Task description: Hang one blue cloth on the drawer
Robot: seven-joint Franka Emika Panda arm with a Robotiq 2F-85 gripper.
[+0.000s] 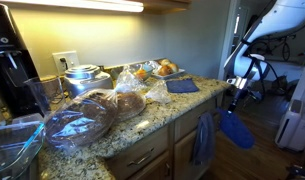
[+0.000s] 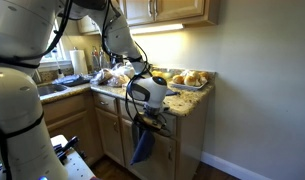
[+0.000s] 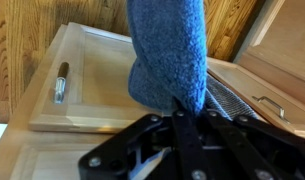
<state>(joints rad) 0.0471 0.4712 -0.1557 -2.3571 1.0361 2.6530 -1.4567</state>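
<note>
Royal-blue fabric fills the middle of the wrist view: the blue cloth is pinched between the black fingers of the hand, which is clamped tight on one end of it. Behind it lies the light oak drawer front, with its metal pull handle off to one side and clear of the cloth. I cannot tell whether the fabric touches the wood. In an exterior view the cloth hangs free below the hand, just off the cabinet corner and near a duller grey-blue towel draped on a drawer front. Farther back, the granite tabletop carries a flat folded blue cloth, glass bowls and a tray of rolls. The clutter at its far end is hard to make out.
</note>
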